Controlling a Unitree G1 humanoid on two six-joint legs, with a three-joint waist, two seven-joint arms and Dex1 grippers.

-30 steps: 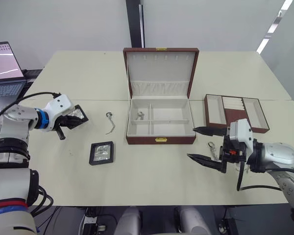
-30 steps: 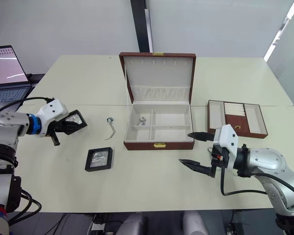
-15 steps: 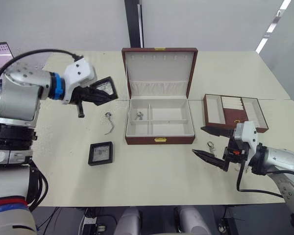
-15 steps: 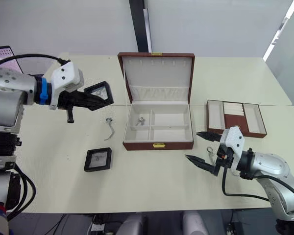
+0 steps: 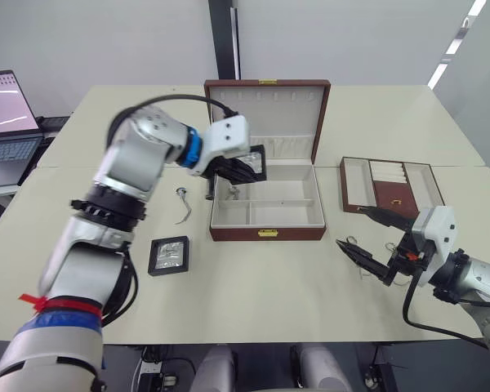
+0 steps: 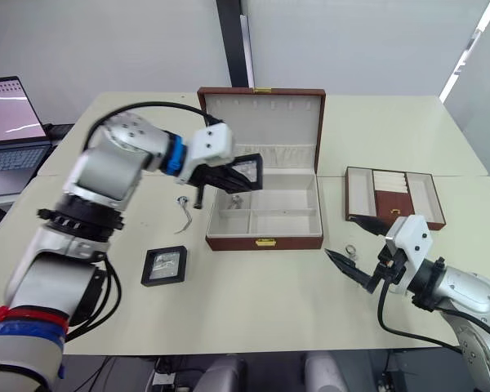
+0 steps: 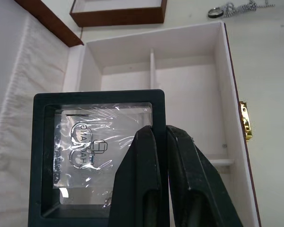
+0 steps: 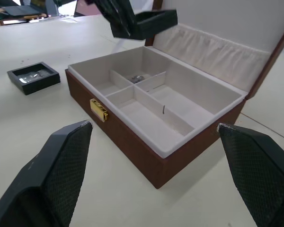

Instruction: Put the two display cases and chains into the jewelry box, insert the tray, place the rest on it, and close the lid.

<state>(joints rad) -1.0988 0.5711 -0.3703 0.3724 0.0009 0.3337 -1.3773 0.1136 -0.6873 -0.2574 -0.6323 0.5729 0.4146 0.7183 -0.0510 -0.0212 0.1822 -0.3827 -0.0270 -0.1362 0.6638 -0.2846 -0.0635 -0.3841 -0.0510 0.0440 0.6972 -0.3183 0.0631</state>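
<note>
- Table [image 5: 253,269]: pale, wide, carried everything below.
- Jewelry box [image 5: 266,231]: brown, lid up, mid-table; cream-lined, partitioned compartments; a small metal piece [image 5: 233,193] lay in the back-left compartment.
- Tray [image 5: 392,187]: brown with cream sections, sat on the table right of the box, apart from it; something small and gold inside, too small to identify.
- Left gripper [image 5: 243,171]: clenched on a black display case [image 5: 251,162], fingers [image 7: 146,161] pinching one edge; case held in the air over the box's left rear part, just in front of the raised lid; clear film and rings visible inside it in the left wrist view.
- Right gripper [image 6: 361,251]: fingers spread wide, nothing between them, low over the table right-front of the box, in front of the tray; box well apart from it in the right wrist view.
- Second display case [image 5: 169,255]: black, flat on the table front-left of the box, well apart from both grippers.
- Chain [image 5: 182,203]: lay on the table left of the box, behind the second case, below the left arm.
- Another chain [image 5: 352,242]: small ringed piece on the table just beside the right gripper's fingers, contact not clear.
- Laptop [image 5: 6,116]: open, at the far left edge.
</note>
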